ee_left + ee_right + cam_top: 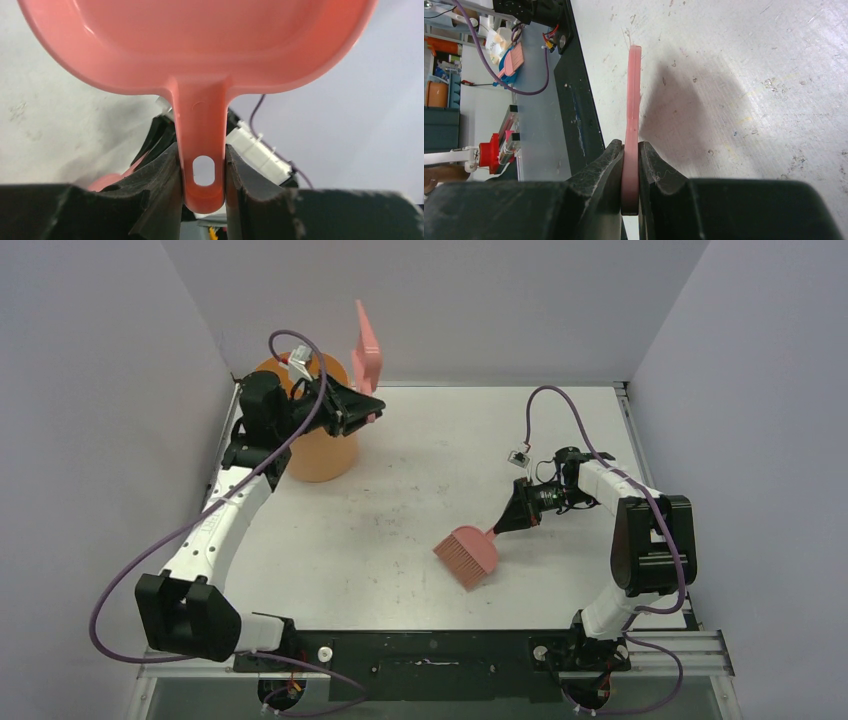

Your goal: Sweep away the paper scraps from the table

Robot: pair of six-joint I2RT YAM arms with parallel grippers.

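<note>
No paper scraps show on the table [420, 460]; the left gripper [202, 172] clamps the handle of the raised dustpan [200, 45] beside the orange bucket [320, 455]; the right gripper [630, 167] pinches the brush [467, 555] by its handle, low over the table; scraps, probably light, soft and easily scattered, suit sweeping, not gripping.

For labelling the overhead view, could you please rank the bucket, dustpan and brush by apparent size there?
Largest: bucket, though partly hidden by the left arm.
Then brush and dustpan: too close to rank, since the dustpan shows edge-on.
</note>
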